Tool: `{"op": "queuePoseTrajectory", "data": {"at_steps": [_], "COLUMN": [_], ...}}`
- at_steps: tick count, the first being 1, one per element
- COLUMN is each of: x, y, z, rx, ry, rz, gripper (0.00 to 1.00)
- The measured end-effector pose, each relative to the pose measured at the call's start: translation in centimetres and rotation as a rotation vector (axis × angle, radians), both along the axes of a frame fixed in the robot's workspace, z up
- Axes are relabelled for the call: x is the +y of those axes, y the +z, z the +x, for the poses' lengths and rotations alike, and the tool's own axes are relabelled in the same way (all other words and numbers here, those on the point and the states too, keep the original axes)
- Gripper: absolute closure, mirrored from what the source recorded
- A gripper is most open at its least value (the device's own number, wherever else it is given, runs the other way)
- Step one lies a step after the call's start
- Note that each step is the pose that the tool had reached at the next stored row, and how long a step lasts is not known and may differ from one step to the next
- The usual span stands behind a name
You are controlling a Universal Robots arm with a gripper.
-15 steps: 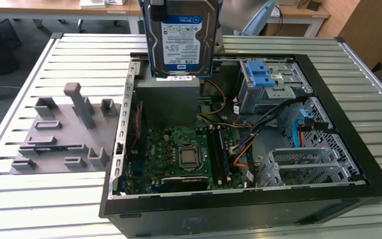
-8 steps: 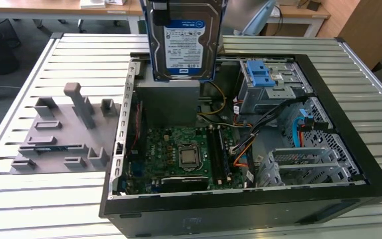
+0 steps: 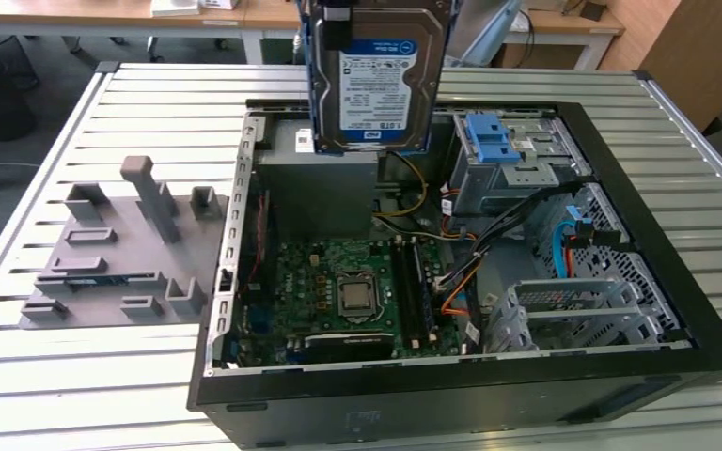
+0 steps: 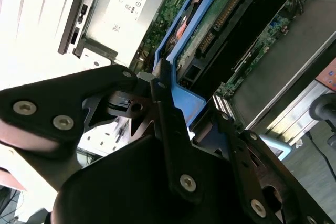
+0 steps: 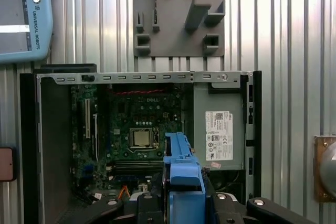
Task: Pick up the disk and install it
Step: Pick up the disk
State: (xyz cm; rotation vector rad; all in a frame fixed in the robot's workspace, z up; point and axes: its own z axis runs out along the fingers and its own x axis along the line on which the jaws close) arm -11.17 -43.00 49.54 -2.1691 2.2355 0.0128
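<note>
The slatted metal table ran across the whole exterior view. On it, from the centre to the lower right of the frame, lay the open computer case with its side panel off. Inside the case, the grey power-supply box sat at upper centre. The motherboard lay below it, and the silver drive cage with its light-blue latch was at the upper right. A grey moulded holder stood on the table at the left of the frame.

The disk hung at the top centre of that frame with its label toward the camera. It was lifted clear of the table, above the power-supply box, and touched nothing in the case. As I judged it, the pick-up was done and the install was not: the disk was not yet seated in the cage or in any other bay.

In the second wrist view the gripper was closed narrow on the disk's blue rail. Its black fingers pressed against the plastic edge, and the drive's green circuit side ran away beyond them. In the first wrist view the same rail stood between the black finger links, over the motherboard.
</note>
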Motion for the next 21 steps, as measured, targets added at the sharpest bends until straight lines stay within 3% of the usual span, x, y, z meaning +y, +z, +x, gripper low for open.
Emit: {"op": "queuePoseTrajectory", "data": {"at_steps": [7,12,17,21], "x": [-0.02,-0.51,-1.10,-1.17], "y": [-0.06,-0.06,-0.08,-0.11], "z": [2.71,2.90,3.00,3.07], "rx": [-0.0001,0.0023,0.0161,0.0184], "ry": [0.000,-0.004,-0.010,-0.011], "rz": [0.0002,-0.0005,-0.0007,-0.0006], "gripper": [0.64,0.64,0.64,0.64]}}
